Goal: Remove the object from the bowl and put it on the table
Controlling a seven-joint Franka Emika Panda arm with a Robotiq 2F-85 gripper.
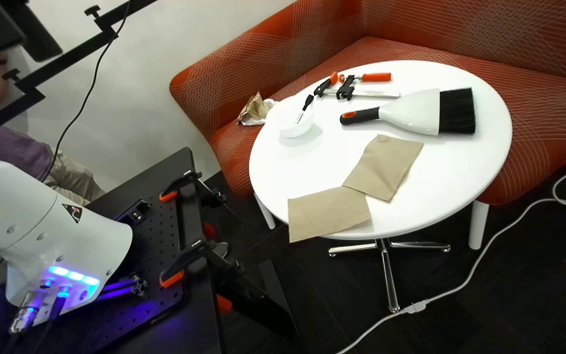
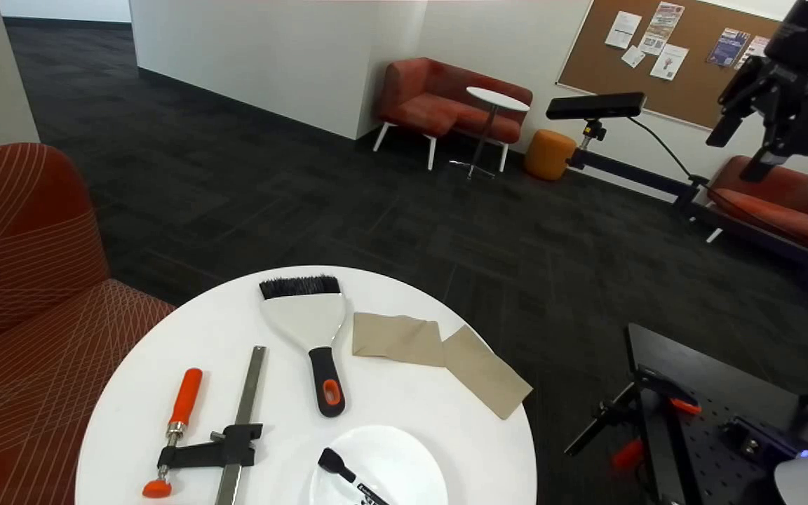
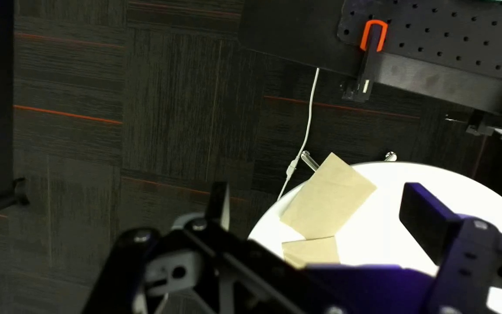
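a curved red-orange bench (image 1: 322,46) runs behind the round white pedestal table (image 1: 452,174) in an exterior view. the gripper (image 3: 315,194) hangs in the air well apart from the table, its two fingers spread wide. on the table lie a broad black-bristled brush (image 1: 413,113), a bar clamp (image 2: 239,443) with an orange handle, and two tan paper sheets (image 1: 386,167), touching. the shallow white bowl (image 2: 411,459) stands near the clamp and the brush handle; a black-capped marker (image 2: 350,476) lies slanted in it, cap toward the clamp.
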